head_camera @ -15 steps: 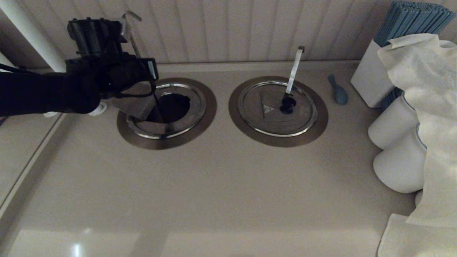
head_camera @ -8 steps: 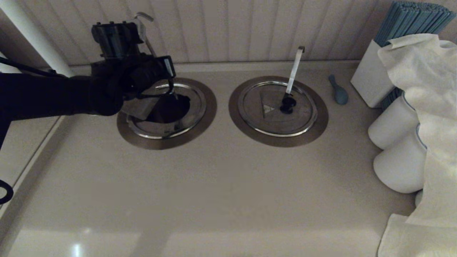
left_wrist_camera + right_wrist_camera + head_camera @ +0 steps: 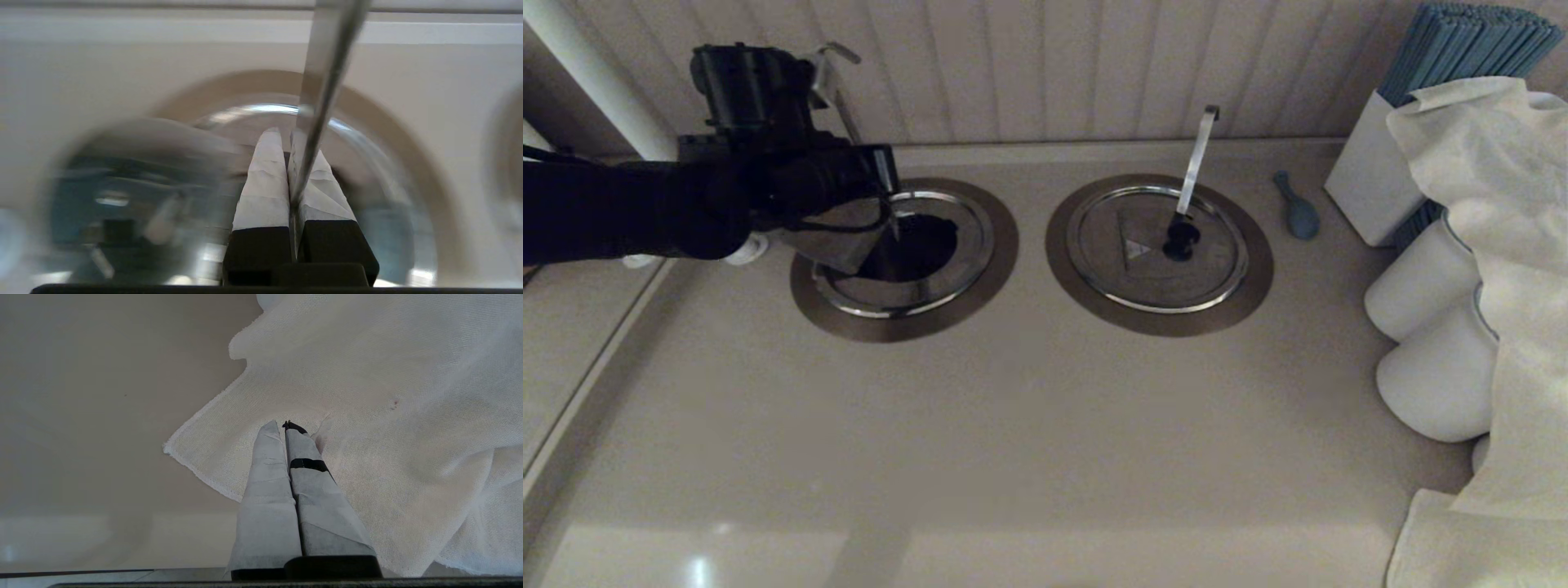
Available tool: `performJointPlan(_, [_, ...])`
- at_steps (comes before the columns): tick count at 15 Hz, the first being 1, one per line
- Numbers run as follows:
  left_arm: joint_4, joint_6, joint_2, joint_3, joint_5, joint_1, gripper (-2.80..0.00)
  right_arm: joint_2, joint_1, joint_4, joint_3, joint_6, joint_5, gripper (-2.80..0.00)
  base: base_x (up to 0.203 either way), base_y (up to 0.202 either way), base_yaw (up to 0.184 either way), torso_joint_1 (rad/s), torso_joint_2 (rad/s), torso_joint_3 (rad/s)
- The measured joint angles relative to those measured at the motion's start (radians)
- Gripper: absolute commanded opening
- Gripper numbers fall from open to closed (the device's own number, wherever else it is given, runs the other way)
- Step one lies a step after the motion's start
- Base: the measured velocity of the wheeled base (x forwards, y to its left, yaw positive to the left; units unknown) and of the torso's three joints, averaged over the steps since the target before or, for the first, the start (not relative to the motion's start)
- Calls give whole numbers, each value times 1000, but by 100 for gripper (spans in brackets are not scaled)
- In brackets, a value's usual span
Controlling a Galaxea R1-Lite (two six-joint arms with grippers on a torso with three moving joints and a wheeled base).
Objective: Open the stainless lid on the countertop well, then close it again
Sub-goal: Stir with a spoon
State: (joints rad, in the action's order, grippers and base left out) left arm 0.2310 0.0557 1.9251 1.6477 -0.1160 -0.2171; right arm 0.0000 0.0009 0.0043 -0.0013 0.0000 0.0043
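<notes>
The countertop well [image 3: 919,245] stands partly uncovered, its dark hole showing inside the shiny rim and brushed collar [image 3: 984,286]. The stainless lid [image 3: 837,245] is tilted up over the well's left side, half hidden by my left arm; it shows as a blurred disc [image 3: 135,196] in the left wrist view. My left gripper [image 3: 870,192] [image 3: 286,134] is shut on the thin hooked rod handle [image 3: 837,69] [image 3: 322,81], which runs between the fingers. My right gripper [image 3: 282,424] is shut on nothing above a white cloth, outside the head view.
The twin well [image 3: 1160,253] to the right is covered, with its broad flat bright handle [image 3: 1196,159] standing up. A blue spoon [image 3: 1297,208], a white box of blue straws [image 3: 1376,175], white cups [image 3: 1421,286] and a draped white cloth [image 3: 1503,245] [image 3: 367,396] crowd the right side.
My left arm swung right with the rod half a second ago, then came back left. The lid stays tilted over the well's left edge.
</notes>
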Motion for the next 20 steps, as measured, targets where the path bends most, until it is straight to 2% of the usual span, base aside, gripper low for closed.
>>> performJointPlan(3, [5, -24, 28, 25, -22, 24, -280, 0, 0, 0, 0, 0, 0, -280, 0, 0, 0, 0, 0, 0])
performJointPlan(5, [5, -50, 61, 64, -76, 35, -280, 0, 0, 0, 0, 0, 0, -280, 0, 0, 0, 0, 0, 0])
performJointPlan(6, [6, -44, 78, 92, -88, 37, -280, 0, 0, 0, 0, 0, 0, -280, 0, 0, 0, 0, 0, 0])
performJointPlan(9, [5, 36, 99, 125, -90, -2, -280, 0, 1, 0, 0, 0, 0, -280, 0, 0, 0, 0, 0, 0])
performJointPlan(14, [3, 73, 75, 96, -92, -82, -280, 0, 0, 0, 0, 0, 0, -280, 0, 0, 0, 0, 0, 0])
performJointPlan(18, [-14, 16, 9, 13, -66, -68, -280, 0, 0, 0, 0, 0, 0, -280, 0, 0, 0, 0, 0, 0])
performJointPlan(20, [-76, -5, -12, 6, -53, -47, -280, 0, 0, 0, 0, 0, 0, -280, 0, 0, 0, 0, 0, 0])
